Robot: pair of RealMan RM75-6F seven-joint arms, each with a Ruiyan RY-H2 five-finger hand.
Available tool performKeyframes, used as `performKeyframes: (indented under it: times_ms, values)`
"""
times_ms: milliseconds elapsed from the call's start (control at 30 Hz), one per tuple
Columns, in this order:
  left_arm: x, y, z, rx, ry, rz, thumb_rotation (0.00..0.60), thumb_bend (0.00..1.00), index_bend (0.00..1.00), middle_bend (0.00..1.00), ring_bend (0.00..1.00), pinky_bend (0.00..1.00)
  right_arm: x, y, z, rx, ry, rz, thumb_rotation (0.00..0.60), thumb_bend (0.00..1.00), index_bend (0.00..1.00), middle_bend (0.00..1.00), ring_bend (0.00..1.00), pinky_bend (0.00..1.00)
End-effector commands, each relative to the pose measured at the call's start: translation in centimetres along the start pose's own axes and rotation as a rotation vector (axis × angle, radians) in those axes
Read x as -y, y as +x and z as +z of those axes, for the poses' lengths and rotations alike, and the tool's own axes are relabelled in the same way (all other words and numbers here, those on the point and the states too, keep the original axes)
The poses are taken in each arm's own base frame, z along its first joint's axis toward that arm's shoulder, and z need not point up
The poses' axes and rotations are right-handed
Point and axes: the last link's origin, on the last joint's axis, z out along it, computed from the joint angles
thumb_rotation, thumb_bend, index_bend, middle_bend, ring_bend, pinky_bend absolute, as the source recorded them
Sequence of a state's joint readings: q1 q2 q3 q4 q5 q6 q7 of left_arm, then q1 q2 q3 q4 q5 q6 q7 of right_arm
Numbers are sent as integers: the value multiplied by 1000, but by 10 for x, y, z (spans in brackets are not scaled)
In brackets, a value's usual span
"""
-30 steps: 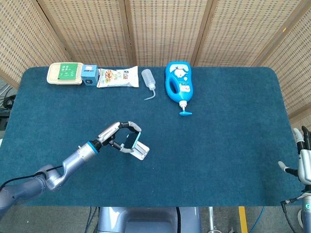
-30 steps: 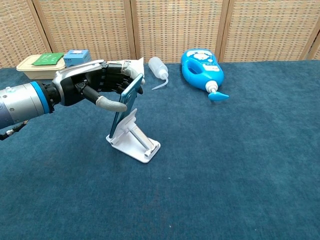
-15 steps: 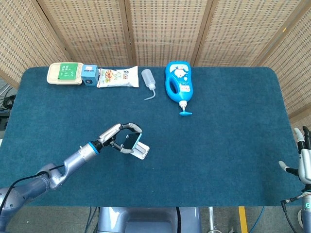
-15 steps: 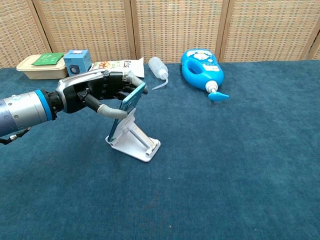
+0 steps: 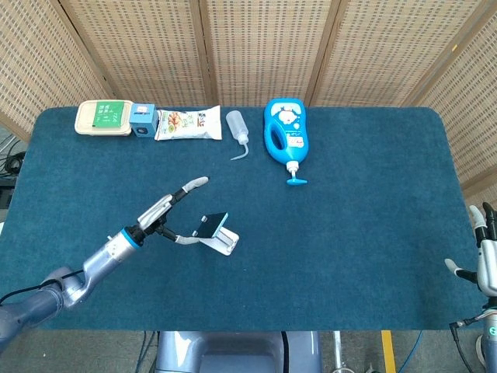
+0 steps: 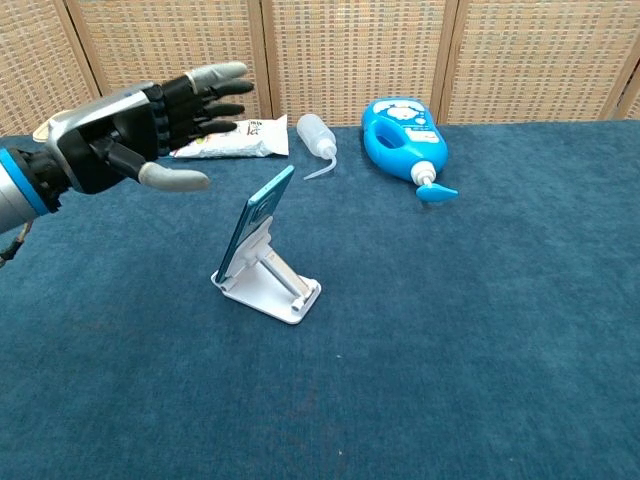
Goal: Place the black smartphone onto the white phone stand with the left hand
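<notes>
The black smartphone (image 6: pixel 257 220) leans tilted on the white phone stand (image 6: pixel 275 283), its teal edge facing the chest camera. In the head view the smartphone (image 5: pixel 211 224) and stand (image 5: pixel 223 242) sit left of the table's middle. My left hand (image 6: pixel 140 125) hovers to the left of the phone and apart from it, fingers spread, holding nothing. From above, the left hand (image 5: pixel 167 211) shows just left of the stand. My right hand (image 5: pixel 485 252) hangs past the table's right edge, fingers extended, holding nothing.
Along the far edge lie a food box (image 5: pixel 102 117), a small blue box (image 5: pixel 143 119), a snack bag (image 5: pixel 188 123), a squeeze bottle (image 5: pixel 238 130) and a blue detergent bottle (image 5: pixel 285 136). Woven screens stand behind the blue-covered table (image 5: pixel 365 217).
My left hand let go of the smartphone and drew back to the left with its fingers opening. The phone now rests on the stand by itself.
</notes>
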State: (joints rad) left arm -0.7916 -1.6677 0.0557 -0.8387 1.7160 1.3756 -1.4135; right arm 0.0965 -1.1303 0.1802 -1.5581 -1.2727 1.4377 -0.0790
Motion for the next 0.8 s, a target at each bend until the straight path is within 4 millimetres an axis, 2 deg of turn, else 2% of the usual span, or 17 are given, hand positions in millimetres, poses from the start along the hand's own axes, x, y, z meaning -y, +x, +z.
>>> performKeyframes:
  times_ms: [33, 67, 100, 167, 300, 433, 533, 600, 800]
  values:
    - [-20, 26, -25, -92, -23, 130, 600, 0, 0, 0, 0, 0, 0, 1, -1, -2, 5, 3, 600, 39, 0, 0, 0, 0]
    - [-23, 32, -32, -106, 1, 204, 600, 0, 0, 0, 0, 0, 1, 1, -2, -3, 8, 3, 600, 39, 0, 0, 0, 0]
    - [-30, 33, -29, -119, 33, 290, 600, 0, 0, 0, 0, 0, 1, 2, -2, -4, 12, 2, 600, 39, 0, 0, 0, 0]
    - [-37, 49, -60, -169, 154, 498, 600, 0, 0, 0, 0, 0, 4, 2, -4, -4, 24, 5, 600, 39, 0, 0, 0, 0]
    - [-58, 60, -108, -287, 352, 683, 600, 0, 0, 0, 0, 0, 7, 3, -7, -7, 44, 14, 600, 40, 0, 0, 0, 0]
    - [-73, 62, -146, -389, 519, 747, 600, 0, 0, 0, 0, 0, 6, 5, -8, -7, 47, 25, 600, 39, 0, 0, 0, 0]
    - [-78, 59, -167, -433, 601, 776, 600, 0, 0, 0, 0, 0, 5, 7, -8, -15, 43, 27, 600, 39, 0, 0, 0, 0]
    - [-78, 54, -189, -454, 672, 822, 600, 0, 0, 0, 0, 0, 5, 7, -9, -17, 49, 27, 600, 40, 0, 0, 0, 0]
    - [-81, 38, -210, -482, 725, 866, 600, 0, 0, 0, 0, 0, 5, 9, -11, -23, 63, 27, 600, 35, 0, 0, 0, 0]
